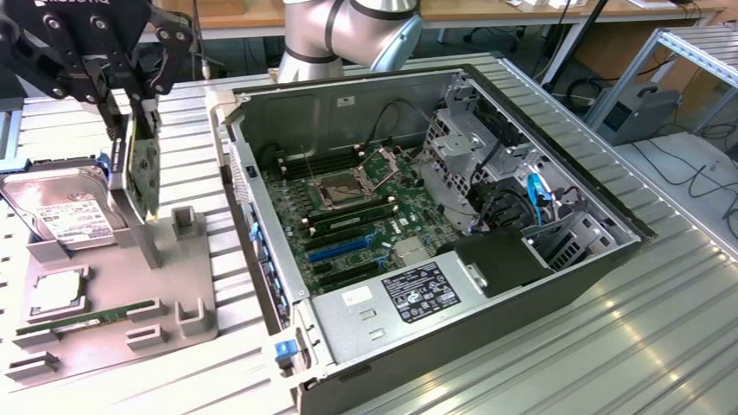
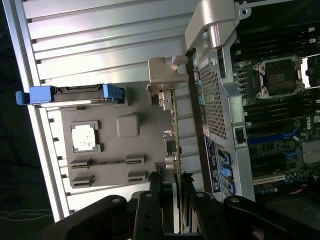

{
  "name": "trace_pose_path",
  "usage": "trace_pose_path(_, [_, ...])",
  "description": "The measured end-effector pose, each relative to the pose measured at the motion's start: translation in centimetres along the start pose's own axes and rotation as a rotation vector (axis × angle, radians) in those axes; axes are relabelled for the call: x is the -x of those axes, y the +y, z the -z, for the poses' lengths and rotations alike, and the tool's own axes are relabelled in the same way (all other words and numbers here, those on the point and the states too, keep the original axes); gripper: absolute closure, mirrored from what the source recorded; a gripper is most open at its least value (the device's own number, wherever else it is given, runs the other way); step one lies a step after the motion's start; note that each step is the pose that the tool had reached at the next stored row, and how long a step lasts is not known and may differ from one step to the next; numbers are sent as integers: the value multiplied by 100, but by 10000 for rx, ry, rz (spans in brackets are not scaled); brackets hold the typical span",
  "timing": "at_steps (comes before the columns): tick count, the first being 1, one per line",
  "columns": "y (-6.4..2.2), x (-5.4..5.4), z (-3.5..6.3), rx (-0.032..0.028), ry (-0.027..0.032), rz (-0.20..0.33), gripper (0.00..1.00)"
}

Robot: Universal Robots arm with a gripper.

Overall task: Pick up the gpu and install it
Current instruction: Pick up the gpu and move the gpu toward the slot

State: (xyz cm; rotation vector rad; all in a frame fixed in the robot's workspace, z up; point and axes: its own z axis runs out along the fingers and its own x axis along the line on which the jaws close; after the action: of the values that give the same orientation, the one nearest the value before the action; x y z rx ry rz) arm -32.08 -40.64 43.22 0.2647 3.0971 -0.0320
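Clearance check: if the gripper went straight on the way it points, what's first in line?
The gripper points down, the gpu clamped in it; the card likely meets the grey holder tray first. Gap unclear.

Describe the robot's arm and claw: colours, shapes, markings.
The silver-grey tubular arm is thick and smooth, with rounded, bulging joints. The black metal claw has two fingers built from flat linkage bars joined by round pivot pins. Part of a line of white lettering runs across its body.
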Motion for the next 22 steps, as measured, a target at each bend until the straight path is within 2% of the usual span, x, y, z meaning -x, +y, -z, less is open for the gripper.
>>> trace_pose_path(4, [-3,7,205,-1,0,1,72])
trace_pose_path(17, [-5,12,343,-3,-1,0,72])
trace_pose_path(22, [-5,12,347,-3,-1,0,72])
